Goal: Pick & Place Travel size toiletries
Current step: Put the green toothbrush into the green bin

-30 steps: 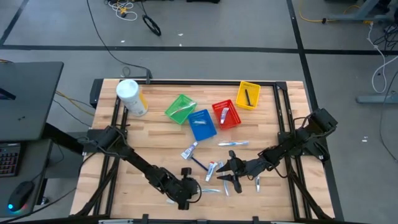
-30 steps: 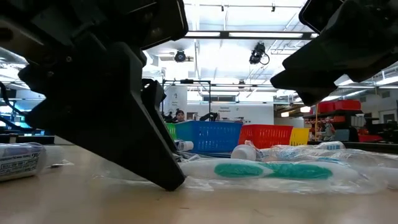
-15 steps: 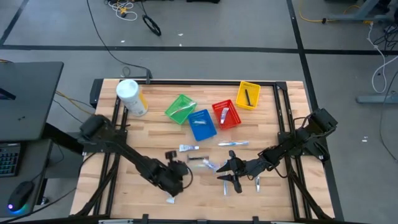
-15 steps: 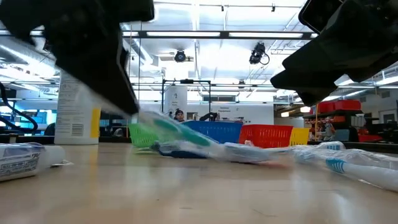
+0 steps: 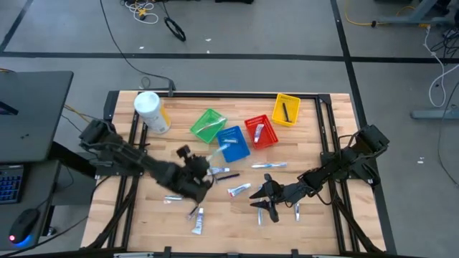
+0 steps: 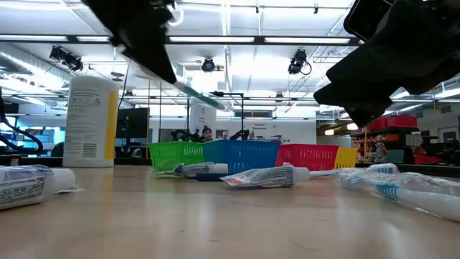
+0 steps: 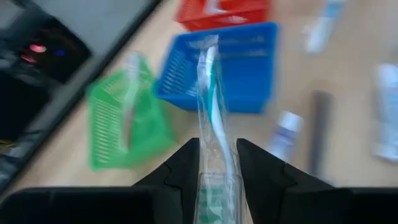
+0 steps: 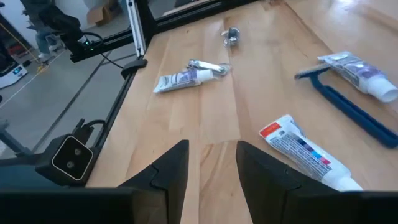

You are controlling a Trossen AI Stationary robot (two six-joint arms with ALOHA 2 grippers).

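My left gripper is shut on a white-and-green toothbrush in a clear wrapper, held in the air at mid-table, just short of the blue basket. The low view shows the toothbrush high above the tabletop. My right gripper waits open, low over the table's near right part, with nothing between its fingers. Loose toiletries lie flat on the wood: small tubes, a wrapped toothbrush and a dark blue razor. My left gripper pinches the toothbrush's head end between its two fingers. The fingers lie along it and slant down from the table's near left. The rest of the toothbrush sticks out past the fingertips toward the blue basket, lifted clear of the table.
Green, red and yellow mesh baskets stand in a row with the blue one at the far middle. A big white canister stands at the far left. Bare wood lies along the near left part.
My left gripper has risen from the table's near edge and gone toward the far edge and the blue basket, tipping from pointing steeply down to a shallow slant. The wrapped toothbrush has come up with it, lifted clear of the table.
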